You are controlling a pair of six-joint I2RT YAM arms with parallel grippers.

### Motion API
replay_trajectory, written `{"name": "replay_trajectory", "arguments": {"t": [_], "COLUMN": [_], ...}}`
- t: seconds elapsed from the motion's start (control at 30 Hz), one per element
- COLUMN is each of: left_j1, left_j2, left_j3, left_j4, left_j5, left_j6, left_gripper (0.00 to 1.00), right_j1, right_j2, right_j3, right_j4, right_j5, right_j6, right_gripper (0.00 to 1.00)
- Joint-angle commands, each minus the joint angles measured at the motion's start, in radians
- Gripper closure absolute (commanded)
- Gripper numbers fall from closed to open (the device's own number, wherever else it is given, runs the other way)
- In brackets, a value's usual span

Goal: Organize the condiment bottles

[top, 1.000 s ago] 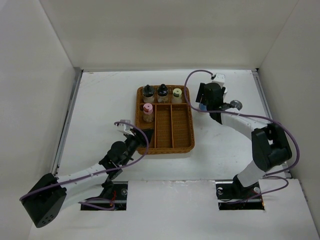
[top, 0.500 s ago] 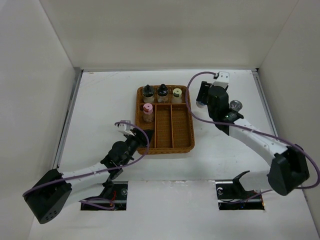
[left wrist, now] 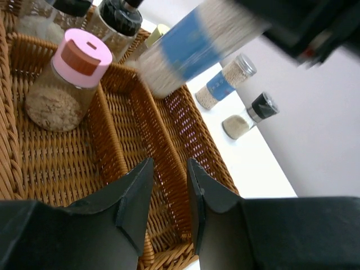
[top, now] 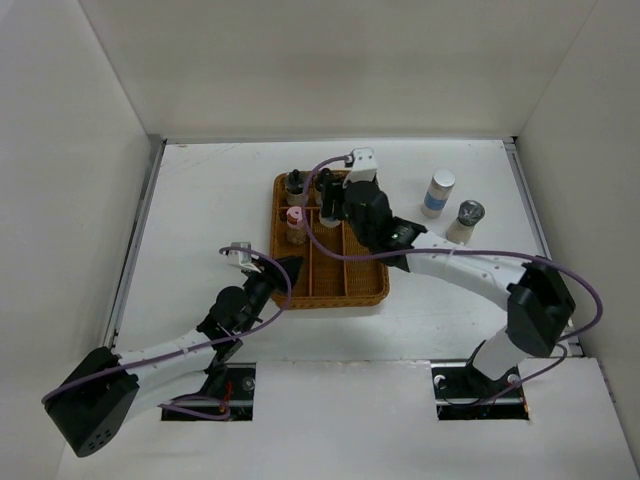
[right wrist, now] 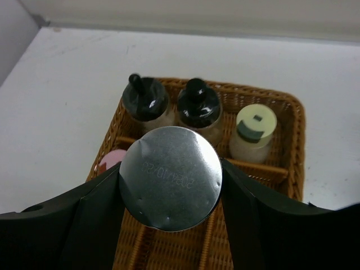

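Wicker tray (top: pixel 335 298), blue-label bottle (left wrist: pixel 185 53) above it.
Right tool (right wrist: pixel 171 188) clamps it; I'd lower upright into a free slot. Left tool (left wrist: pixel 169 169) slightly apart.

Faint stamped digits under bottle (right wrist: pixel 171 179)

The white table (top: pixel 200 210) carries a brown wicker tray (top: pixel 340 298). Right of the tray, apart from it, stand a blue-labelled bottle (top: pixel 436 194) and, near that, a small shaker (top: pixel 466 221).
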State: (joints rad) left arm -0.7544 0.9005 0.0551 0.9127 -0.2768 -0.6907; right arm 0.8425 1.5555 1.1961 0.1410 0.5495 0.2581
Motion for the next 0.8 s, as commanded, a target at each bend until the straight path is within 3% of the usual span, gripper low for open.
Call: {"name": "replay_trajectory", "arguments": {"t": [0.0,0.6,0.67,0.77], "left_j1": [0.008,0.016,0.014,0.016], "left_j2": [-0.005,0.003,0.014,0.018], "left_j3": [-0.018,-0.018,-0.018,-0.018], "left_j4": [0.063,0.074,0.074,0.075], "left_j5": [0.001,0.01,0.004,0.008], "left_j6": [-0.023,-0.03,-0.027,-0.032], "left_gripper": [0.72,0.71,0.7,0.7], "right_j1": [0.025,0.03,0.03,0.03], "right_j2": [0.044,0.25,0.258,0.259], "right_j3": [0.089,0.085,0.083,0.079], "right_j4": [0.097,0.169,0.167,0.174], "right_j5": [-0.002,0.024,0.032,0.032], "right_j6": [0.015,0.036,0.036,0.046], "right_gripper": [0.53,0.52,0.48,0.32]}}
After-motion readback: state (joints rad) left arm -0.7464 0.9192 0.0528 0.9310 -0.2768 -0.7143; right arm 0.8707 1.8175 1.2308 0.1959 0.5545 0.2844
